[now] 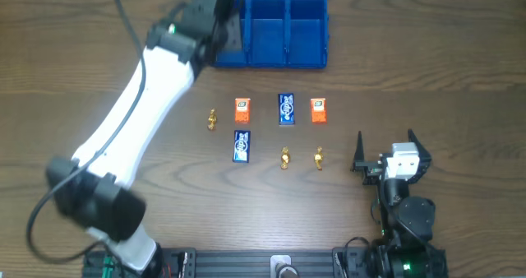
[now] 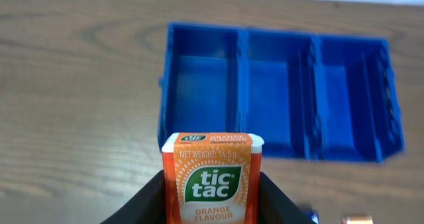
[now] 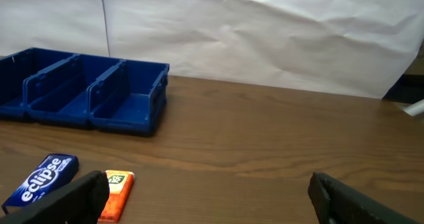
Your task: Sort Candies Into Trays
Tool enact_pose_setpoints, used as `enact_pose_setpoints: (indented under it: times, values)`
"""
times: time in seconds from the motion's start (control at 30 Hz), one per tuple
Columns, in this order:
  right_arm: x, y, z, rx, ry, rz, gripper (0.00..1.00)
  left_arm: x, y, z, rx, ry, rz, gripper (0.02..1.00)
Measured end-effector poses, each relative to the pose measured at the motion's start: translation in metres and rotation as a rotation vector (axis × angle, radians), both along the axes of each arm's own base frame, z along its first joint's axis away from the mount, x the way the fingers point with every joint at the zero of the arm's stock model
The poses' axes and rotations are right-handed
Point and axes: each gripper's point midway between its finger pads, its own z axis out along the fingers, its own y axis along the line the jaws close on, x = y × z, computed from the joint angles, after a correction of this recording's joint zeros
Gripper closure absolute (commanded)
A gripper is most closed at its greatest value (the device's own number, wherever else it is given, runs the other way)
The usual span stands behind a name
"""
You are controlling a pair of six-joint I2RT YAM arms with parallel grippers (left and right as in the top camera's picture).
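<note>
My left gripper (image 2: pixel 212 201) is shut on an orange candy box (image 2: pixel 212 177) and holds it upright, raised just short of the blue three-compartment tray (image 2: pixel 278 98). All three compartments look empty. From above, the left gripper (image 1: pixel 215 11) sits at the tray's (image 1: pixel 283 57) left end. On the table lie two more orange boxes (image 1: pixel 242 110) (image 1: pixel 318 110), two blue packs (image 1: pixel 286 108) (image 1: pixel 242 145) and three small gold candies (image 1: pixel 212 119) (image 1: pixel 285 157) (image 1: pixel 318 157). My right gripper (image 1: pixel 386 146) stands open near its base, right of the candies, with nothing between its fingers.
A white backdrop rises behind the table's far edge. In the right wrist view a blue pack (image 3: pixel 40 179) and an orange box (image 3: pixel 116 186) lie close by, with the tray (image 3: pixel 86 91) beyond them. Bare wood stretches to the right of the tray.
</note>
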Motion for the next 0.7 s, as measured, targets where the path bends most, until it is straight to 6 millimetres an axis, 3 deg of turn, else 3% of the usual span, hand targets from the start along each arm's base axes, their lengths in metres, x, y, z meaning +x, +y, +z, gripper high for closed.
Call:
enact_pose_setpoints:
  times: [0.03, 0.2, 0.37, 0.5, 0.57, 0.63, 0.7]
  values:
    - [0.0, 0.0, 0.0, 0.0, 0.0, 0.001, 0.003, 0.021, 0.001, -0.001, 0.013, 0.004, 0.009, 0.676]
    - [0.0, 0.0, 0.0, 0.0, 0.0, 0.001, 0.003, 0.072, 0.006, -0.038, 0.029, 0.061, 0.015, 0.671]
    - [0.0, 0.0, 0.0, 0.0, 0.0, 0.001, 0.003, 0.093, 0.008, -0.085, 0.02, 0.133, -0.001, 0.671]
    - [0.0, 0.0, 0.0, 0.0, 0.0, 0.001, 0.003, 0.093, 0.005, -0.104, 0.019, 0.17, -0.016, 0.649]
    - [0.0, 0.0, 0.0, 0.0, 0.0, 0.001, 0.003, 0.094, 0.002, -0.106, 0.011, 0.172, -0.024, 0.579]
    - [0.0, 0.0, 0.0, 0.0, 0.0, 0.001, 0.003, 0.095, 0.001, -0.104, 0.009, 0.164, -0.034, 0.338]
    - [0.0, 0.0, 0.0, 0.0, 0.0, 0.001, 0.003, 0.097, -0.001, -0.103, 0.007, 0.155, -0.04, 0.211]
